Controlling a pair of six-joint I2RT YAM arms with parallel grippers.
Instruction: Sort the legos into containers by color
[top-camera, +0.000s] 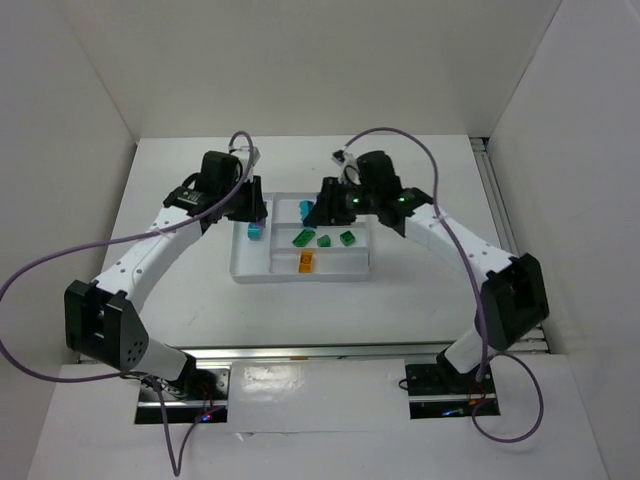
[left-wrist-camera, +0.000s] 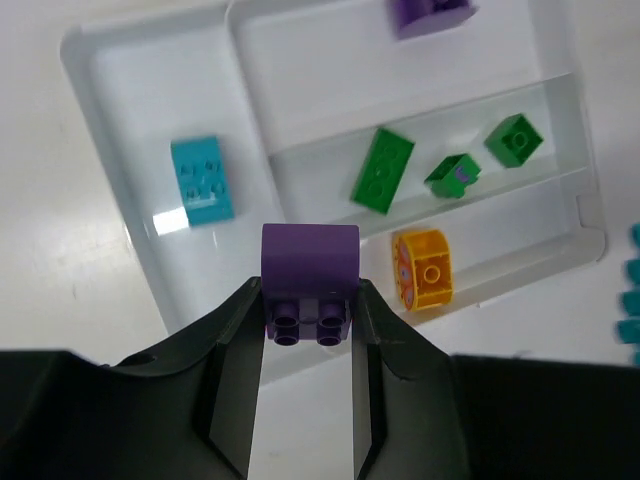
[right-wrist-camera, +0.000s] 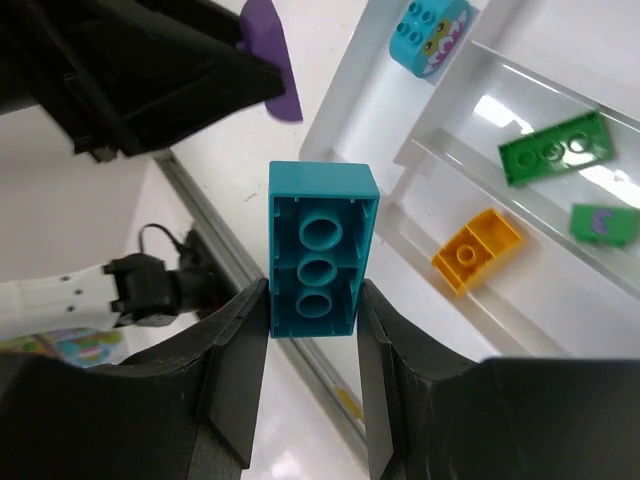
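Note:
The white tray (top-camera: 250, 272) lies between both arms. My left gripper (left-wrist-camera: 308, 300) is shut on a purple lego (left-wrist-camera: 308, 268) and hangs above the tray's (left-wrist-camera: 120, 240) left part. My right gripper (right-wrist-camera: 313, 300) is shut on a teal lego (right-wrist-camera: 322, 250), hollow underside toward the camera, above the tray (right-wrist-camera: 350, 100). In the long section lies a teal lego (left-wrist-camera: 203, 178). One strip holds three green legos (left-wrist-camera: 383, 170), another an orange lego (left-wrist-camera: 425, 268), and the far strip a second purple lego (left-wrist-camera: 430, 15).
White walls close in the table on three sides. A metal rail (top-camera: 330, 350) runs along the near edge by the arm bases. Purple cables (top-camera: 40, 265) loop off both arms.

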